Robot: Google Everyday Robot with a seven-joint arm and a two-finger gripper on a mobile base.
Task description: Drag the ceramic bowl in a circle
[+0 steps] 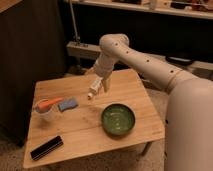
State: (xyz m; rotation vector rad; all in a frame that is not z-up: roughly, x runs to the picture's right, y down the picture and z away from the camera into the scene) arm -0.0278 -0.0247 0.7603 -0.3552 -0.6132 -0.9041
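Note:
The ceramic bowl (118,119) is round, glossy green with a darker rim, and it rests on the wooden table (80,130) toward the front right. My gripper (99,89) hangs above the middle of the table, behind the bowl and a little to its left, well apart from it. Its two pale fingers point down and stand open with nothing between them. The white arm reaches in from the right side of the view.
A small clear cup (44,112) with an orange item sits at the table's left, with a blue-grey sponge (67,104) beside it. A black rectangular object (46,148) lies near the front left corner. A dark cabinet stands to the left and a low shelf behind.

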